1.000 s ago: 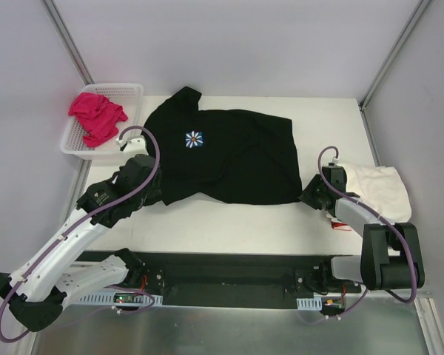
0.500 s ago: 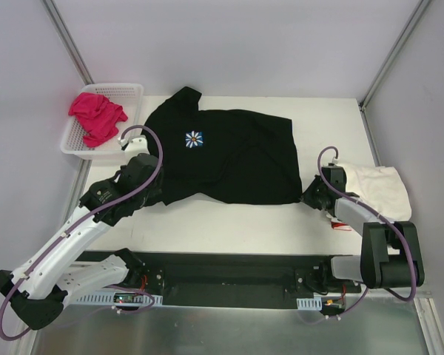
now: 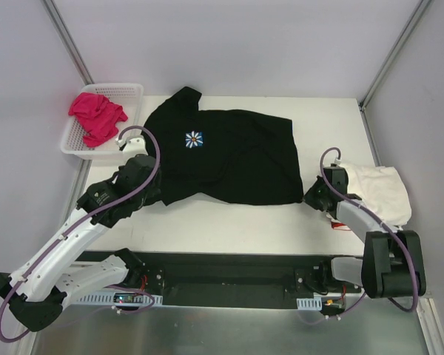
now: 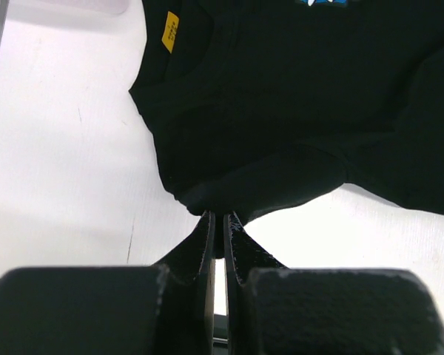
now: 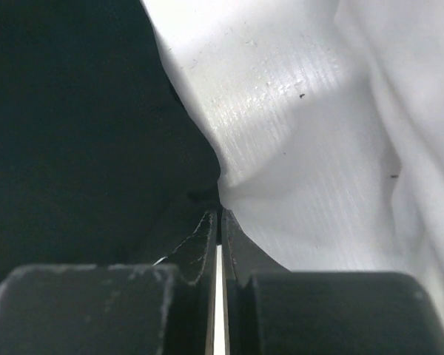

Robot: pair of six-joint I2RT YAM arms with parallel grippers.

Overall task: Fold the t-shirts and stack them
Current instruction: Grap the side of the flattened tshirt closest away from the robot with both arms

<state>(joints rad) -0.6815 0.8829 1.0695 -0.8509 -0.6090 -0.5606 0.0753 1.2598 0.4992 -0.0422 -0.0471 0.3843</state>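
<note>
Black tee (image 3: 229,159) lies spread across the middle of the white table (image 3: 229,222), daisy (image 3: 194,138) facing up, with grey walls closing in at the back and both sides. The left gripper (image 4: 220,216) is pinched tight on the tee's near-left sleeve, cloth bunched right at its tips. The right gripper (image 5: 220,211) is closed as well, fingers together on the tee's near-right corner.

The pink tee (image 3: 96,115) sits heaped in the basket (image 3: 137,90) at the far-left corner. The cream tee (image 3: 381,188) is on the right edge, partly under the right arm. A bare band of table runs along the front, between the black tee and the arm bases, and there is more bare table at the far right.

From above, the left wrist covers the tee's near-left part. The daisy is cut off at the top of the left wrist view, where a yellow label (image 4: 170,31) shows. A red bit (image 3: 343,225) peeps out beneath the right arm, too small to tell what it is.
</note>
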